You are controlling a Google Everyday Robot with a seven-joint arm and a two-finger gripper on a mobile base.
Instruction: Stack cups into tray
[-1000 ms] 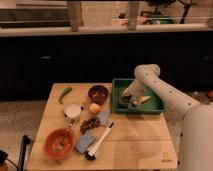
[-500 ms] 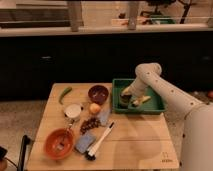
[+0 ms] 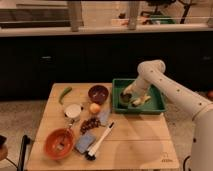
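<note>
**Robot arm reaching into a green tray on a wooden desk**

A light wooden desk point(image 3: 140, 145) stands on a pale speckled floor before a long run of dark cabinets under a pale counter. At the desk's right rear sits the green tray point(image 3: 157, 105). The white arm bends down from the right, and its gripper point(image 3: 128, 96) hangs above the tray's left half, near a small dark cup point(image 3: 123, 98); whether it is gripping cannot be told. Left of the tray are a maroon bowl point(image 3: 98, 93), an orange fruit point(image 3: 94, 108), a white cup point(image 3: 73, 110), a green pepper point(image 3: 65, 94), an orange bowl point(image 3: 59, 143) and a black-headed brush point(image 3: 100, 141). Since half a second ago the arm has risen a little, and the desk items are unmoved.
</note>
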